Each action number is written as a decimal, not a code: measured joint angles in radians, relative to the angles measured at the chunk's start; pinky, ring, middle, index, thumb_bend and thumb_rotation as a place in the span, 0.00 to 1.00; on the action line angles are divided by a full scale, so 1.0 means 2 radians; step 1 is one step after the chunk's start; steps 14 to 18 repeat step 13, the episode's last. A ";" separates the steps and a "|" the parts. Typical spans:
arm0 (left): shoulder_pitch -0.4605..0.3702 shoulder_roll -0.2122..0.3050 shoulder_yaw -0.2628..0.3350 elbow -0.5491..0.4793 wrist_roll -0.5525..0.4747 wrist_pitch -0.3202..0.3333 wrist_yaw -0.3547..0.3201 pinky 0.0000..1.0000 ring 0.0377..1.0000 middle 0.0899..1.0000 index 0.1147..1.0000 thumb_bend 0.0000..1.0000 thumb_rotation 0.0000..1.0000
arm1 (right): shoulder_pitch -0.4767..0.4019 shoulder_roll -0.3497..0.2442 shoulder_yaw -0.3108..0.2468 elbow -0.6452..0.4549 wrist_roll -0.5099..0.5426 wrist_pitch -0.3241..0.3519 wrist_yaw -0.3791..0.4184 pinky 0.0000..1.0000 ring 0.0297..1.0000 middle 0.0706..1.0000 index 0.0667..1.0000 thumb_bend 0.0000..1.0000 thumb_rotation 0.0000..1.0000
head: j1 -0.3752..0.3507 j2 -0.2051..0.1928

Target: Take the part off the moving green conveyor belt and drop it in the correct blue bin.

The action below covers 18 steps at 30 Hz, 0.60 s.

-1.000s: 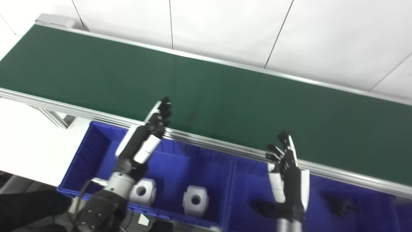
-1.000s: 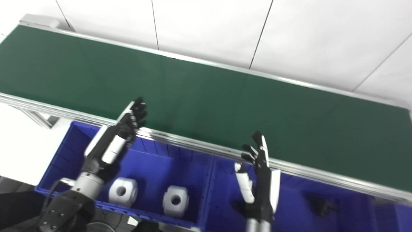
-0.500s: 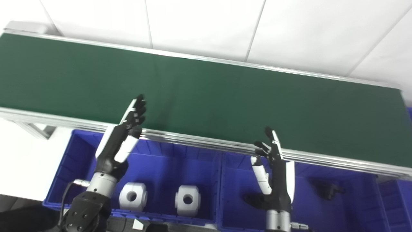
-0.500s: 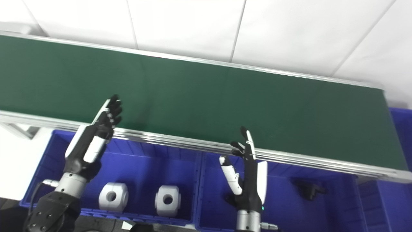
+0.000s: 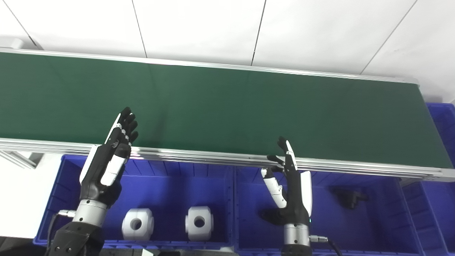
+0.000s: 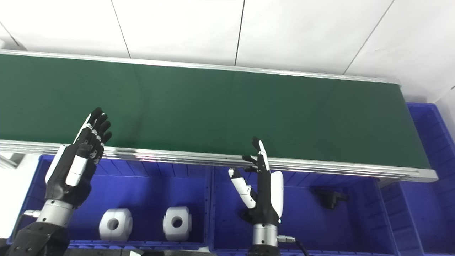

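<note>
Left eye view: the long green conveyor belt with its ribbed aluminium side rails (image 5: 249, 106) runs across the whole picture, just beyond the fingertips of both hands, and its green surface carries no part anywhere in view. Below the near rail, under and behind the fingers, stand three blue plastic bins. The left blue bin (image 5: 71, 177) lies beneath the left hand and holds two white blocky parts with a round hole through each, side by side near its front wall: one white part (image 5: 137, 223) close to that hand's wrist, the other white part (image 5: 199, 223) farther towards the middle. The middle blue bin (image 5: 391, 199) lies beneath the right hand and holds one small black angular part (image 5: 347, 197), out past the back of that hand, well apart from it. A third blue bin (image 5: 440, 124) shows only at the picture's right edge, beyond the belt's end; its contents cannot be seen.

The left hand (image 5: 106, 167), black and white, is raised with its fingers (image 5: 127, 124) straight and close together, tips over the belt's near edge, holding nothing. The right hand (image 5: 293, 192) stands upright, fingers spread a little and thumb out to the side, empty, its tips at the near rail
</note>
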 measured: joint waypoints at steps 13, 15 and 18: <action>0.003 0.001 0.000 0.013 0.001 -0.015 -0.001 1.00 1.00 1.00 1.00 0.91 0.80 | -0.003 -0.005 0.004 0.019 -0.014 0.000 -0.019 0.64 0.73 0.89 0.92 0.77 1.00 | 0.046 -0.008; 0.003 0.001 0.000 0.013 0.001 -0.015 -0.001 1.00 1.00 1.00 1.00 0.91 0.80 | -0.003 -0.005 0.004 0.019 -0.014 0.000 -0.019 0.64 0.73 0.89 0.92 0.77 1.00 | 0.046 -0.008; 0.003 0.001 0.000 0.013 0.001 -0.015 -0.001 1.00 1.00 1.00 1.00 0.91 0.80 | -0.003 -0.005 0.004 0.019 -0.014 0.000 -0.019 0.64 0.73 0.89 0.92 0.77 1.00 | 0.046 -0.008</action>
